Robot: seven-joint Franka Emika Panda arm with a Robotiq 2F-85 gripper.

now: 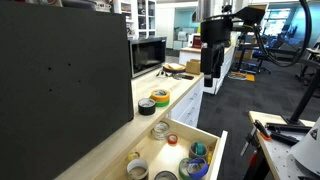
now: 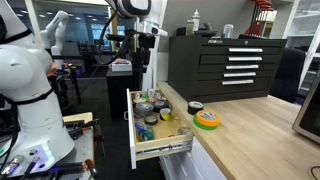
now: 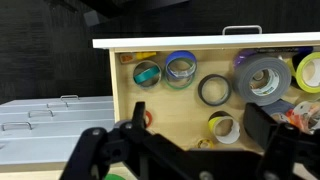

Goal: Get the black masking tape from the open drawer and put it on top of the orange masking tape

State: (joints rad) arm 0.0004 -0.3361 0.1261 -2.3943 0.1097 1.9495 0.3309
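The open drawer [image 3: 180,43] holds several tape rolls. A black tape roll [image 3: 201,91] lies flat near the middle of it in the wrist view. My gripper [image 3: 198,112] is open and empty, well above the drawer, with the black roll a little beyond and between its fingers. In both exterior views the gripper [image 1: 210,85] [image 2: 146,58] hangs high over the drawer [image 1: 215,150] [image 2: 160,150]. On the wooden counter a green-topped roll with a yellow-orange side [image 2: 207,120] [image 1: 161,98] lies next to another black roll [image 2: 195,107] [image 1: 147,106].
In the drawer there are also a large grey roll [image 3: 245,80], a blue roll [image 3: 168,68], a green roll [image 3: 146,73] and a yellow-and-black roll [image 3: 212,125]. A black tool chest [image 2: 228,60] and a microwave [image 1: 148,55] stand on the counter.
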